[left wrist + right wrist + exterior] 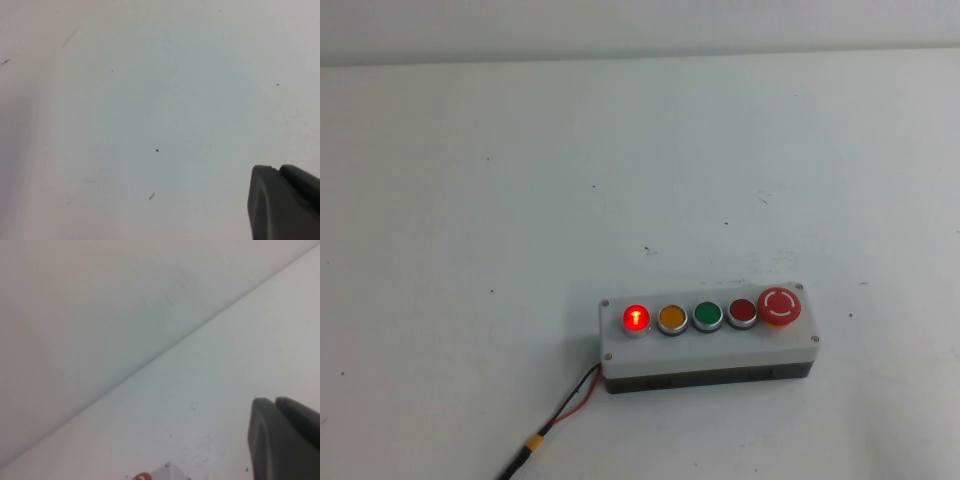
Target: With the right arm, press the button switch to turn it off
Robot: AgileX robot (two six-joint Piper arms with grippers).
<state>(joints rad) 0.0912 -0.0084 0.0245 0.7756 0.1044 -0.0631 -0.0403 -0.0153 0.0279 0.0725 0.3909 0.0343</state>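
Button switch (636, 319) lit red at left end of grey box (710, 350) row, so not yet off; right gripper (285, 440) off-box with only box corner in wrist view, left gripper (282, 202) parked over bare table (520, 200); jaw states can't tell.

Dark left gripper (285, 202) at one corner, over bare speckled white table (150, 100).
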